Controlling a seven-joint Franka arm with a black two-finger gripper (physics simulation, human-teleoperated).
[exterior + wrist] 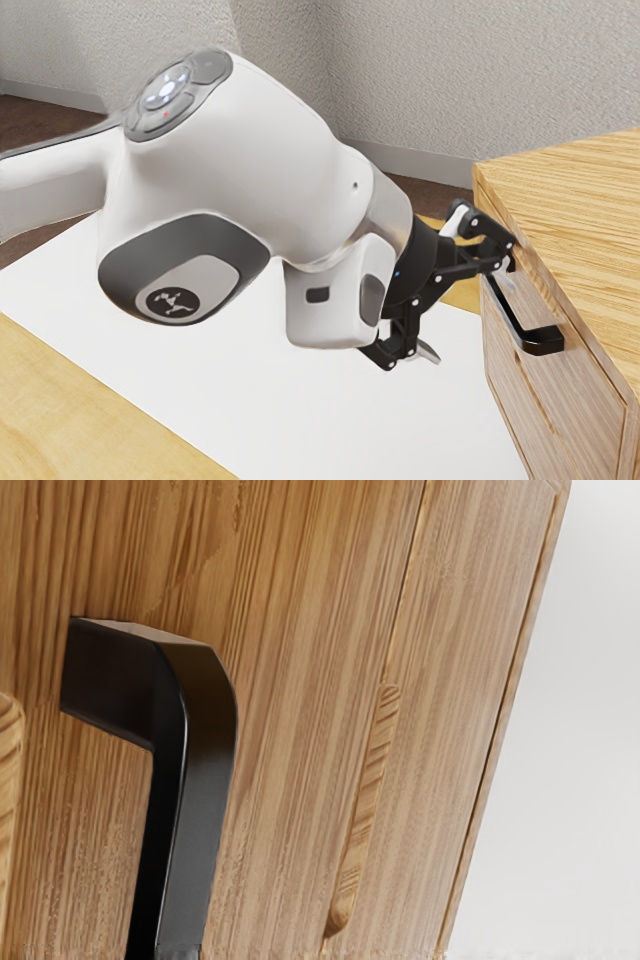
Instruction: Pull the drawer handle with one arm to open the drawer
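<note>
Holding the pincer point(472, 300) spread wide, nothing gripped. Hovering at the exterior view's right, just beside the drawer point(515, 395) front. Judging that front flush with the cabinet point(580, 190), so not yet opened. Reaching toward the handle point(527, 328), a black bar fixed across the front, with one finger up near one end and the other well apart, lower and nearer the tabletop point(230, 400). Cannot tell whether touching bar or wood with the upper finger.

Judged as the approach, grasp not yet made. Plenty to go wrong from here. By closing now: likely to catch air, or only the bar's corner, going by the wrist view, with the bar off to one side of the hand rather than under its middle. By pinching just the bent end: likely to slip off once pulling. By pushing further in without lining up: apt to jam a finger against the cabinet's edge. By pulling at a slant rather than straight out: apt to bind the drawer, or to drag the whole cabinet across the tabletop. Better to centre on the bar's straight run first, then squeeze, then draw straight back.
</note>
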